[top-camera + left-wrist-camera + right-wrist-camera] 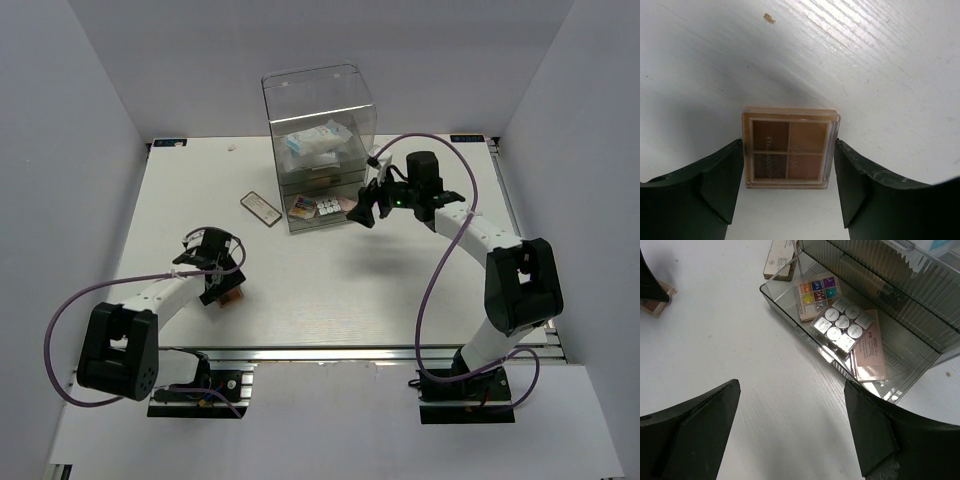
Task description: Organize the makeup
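A peach-framed eyeshadow palette (788, 150) with four brown pans lies flat on the white table (880, 60). My left gripper (788, 142) straddles it, and both fingers press against its side edges. From the top view this palette (233, 296) pokes out under the left gripper (222, 284). My right gripper (791, 385) hovers open and empty over bare table, just in front of the pulled-out drawer (790, 310). In that drawer lie a multicoloured palette (816, 294), a white-grid palette (845, 322) and a pink palette (869, 352). A dark-framed flat case (781, 257) lies on the table beside the drawer.
The clear acrylic drawer box (318, 100) stands at the back centre, with a white-and-blue packet (318, 140) inside an upper level. The dark-framed case (261, 207) lies left of the box. A small tan speck (769, 18) sits on the table beyond the peach palette.
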Controlling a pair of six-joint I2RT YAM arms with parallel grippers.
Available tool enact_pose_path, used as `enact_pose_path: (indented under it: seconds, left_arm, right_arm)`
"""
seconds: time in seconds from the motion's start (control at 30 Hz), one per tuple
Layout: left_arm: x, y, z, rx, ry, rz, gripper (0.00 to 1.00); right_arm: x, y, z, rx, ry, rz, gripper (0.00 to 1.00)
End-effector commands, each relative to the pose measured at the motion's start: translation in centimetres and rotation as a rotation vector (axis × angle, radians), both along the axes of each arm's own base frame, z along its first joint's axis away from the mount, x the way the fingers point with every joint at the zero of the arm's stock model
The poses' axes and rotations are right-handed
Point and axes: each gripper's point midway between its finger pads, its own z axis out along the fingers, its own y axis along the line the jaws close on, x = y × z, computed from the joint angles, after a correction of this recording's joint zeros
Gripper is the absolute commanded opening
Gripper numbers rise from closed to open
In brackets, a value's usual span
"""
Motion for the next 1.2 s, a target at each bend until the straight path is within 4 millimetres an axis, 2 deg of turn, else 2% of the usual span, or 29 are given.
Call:
enact_pose_path:
  seconds: [0.0,0.03,0.13,0.17,0.27,0.3,0.33,0.4,0.47,0.5,0.57,0.6,0.7,0.73,0.77,0.83,0.97,1.07,1.17]
  left_arm:
    - [-0.7,-1.3,-1.4,-0.085,0.017,-0.022,0.60]
    - [-0.5,-1.6,-1.2,-0.092,0.007,-0.039,0.49]
    - [1.3,-2.6,0.6,-0.135,-0.073,-0.079,0.34]
    - [2.6,-3.1,2.3,-0.156,-0.135,-0.092,0.27]
    - [4.6,-4.9,5.2,-0.234,-0.232,-0.134,0.18]
    - [5.9,-5.9,7.2,-0.266,-0.301,-0.156,0.16]
    - [6.6,-6.6,8.2,-0.293,-0.332,-0.163,0.15]
    - [8.0,-9.3,10.7,-0.366,-0.397,-0.215,0.15]
    - [9.4,-11.3,12.4,-0.411,-0.451,-0.252,0.15]
    - [10.1,-13.1,12.8,-0.437,-0.448,-0.272,0.14]
    - [11.5,-15.2,13.8,-0.481,-0.485,-0.301,0.14]
    - [11.8,-16.5,14.1,-0.495,-0.491,-0.319,0.14]
    - [14.5,-19.0,14.5,-0.529,-0.513,-0.321,0.15]
    - [15.8,-19.7,15.6,-0.539,-0.540,-0.325,0.15]
    - [16.7,-20.0,14.4,-0.528,-0.523,-0.314,0.16]
    - [18.1,-20.8,15.0,-0.546,-0.544,-0.303,0.17]
    - [21.0,-21.4,15.0,-0.540,-0.609,-0.278,0.18]
    - [22.3,-21.4,15.2,-0.516,-0.658,-0.261,0.18]
    - [23.0,-21.4,14.5,-0.476,-0.680,-0.265,0.19]
  right_arm:
    - [0.6,0.1,2.2,0.041,-0.039,0.005,0.89]
    - [0.6,-0.1,2.2,0.041,-0.038,0.003,0.89]
    - [0.8,-0.5,2.4,0.044,-0.042,-0.005,0.89]
    - [1.0,-0.7,2.5,0.042,-0.047,-0.009,0.89]
    - [1.3,-1.3,2.8,0.032,-0.068,-0.020,0.89]
    - [1.5,-1.7,2.8,0.031,-0.074,-0.029,0.89]
    - [1.6,-1.9,2.8,0.030,-0.074,-0.033,0.89]
    - [1.9,-2.5,2.9,0.027,-0.077,-0.046,0.89]
    - [2.2,-3.0,3.0,0.026,-0.081,-0.057,0.89]
    - [2.2,-3.1,2.9,0.025,-0.080,-0.061,0.89]
    - [2.3,-3.5,3.0,0.026,-0.081,-0.068,0.89]
    - [2.3,-3.6,3.0,0.026,-0.081,-0.071,0.89]
    - [2.1,-3.9,3.1,0.027,-0.084,-0.074,0.89]
    - [2.0,-3.9,3.3,0.029,-0.085,-0.074,0.89]
    - [1.9,-4.2,3.2,0.028,-0.084,-0.079,0.89]
    - [1.8,-4.4,3.2,0.029,-0.083,-0.082,0.89]
    - [1.6,-5.1,2.9,0.032,-0.078,-0.095,0.89]
    - [1.4,-5.5,2.5,0.031,-0.069,-0.102,0.89]
    - [1.2,-5.8,2.3,0.032,-0.065,-0.108,0.89]
